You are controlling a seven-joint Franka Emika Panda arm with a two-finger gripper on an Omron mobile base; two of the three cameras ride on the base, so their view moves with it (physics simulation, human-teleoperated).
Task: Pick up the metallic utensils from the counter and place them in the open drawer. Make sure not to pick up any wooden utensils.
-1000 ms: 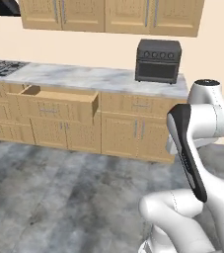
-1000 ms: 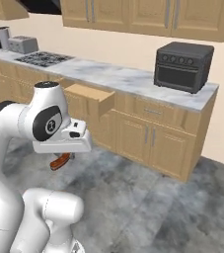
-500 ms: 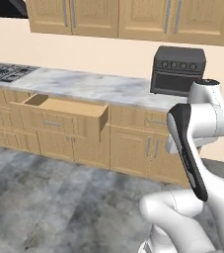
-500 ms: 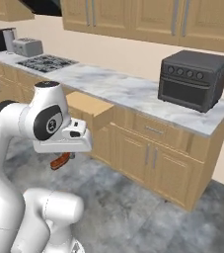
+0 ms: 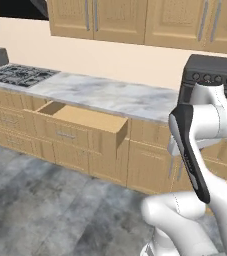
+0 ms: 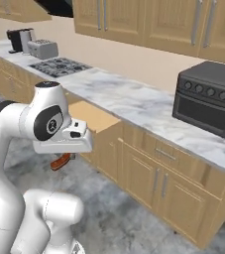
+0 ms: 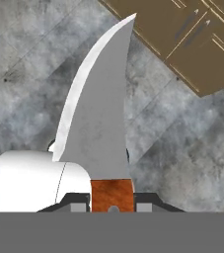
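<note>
Kitchen run of light-wood cabinets, marble top [image 5: 110,95], arm carrying knife toward drawer.
Open drawer [image 5: 85,126] sticks out under the marble top, left of the black toaster oven [image 6: 210,104]; looks empty from here. Gripper [image 7: 112,203] hangs over grey floor, jaws clamped narrow on the knife [image 7: 101,118] at its reddish handle, blade pointing away. Risk: grip is at the handle end only, so a swing could twist or drop the knife short of the drawer.
</note>
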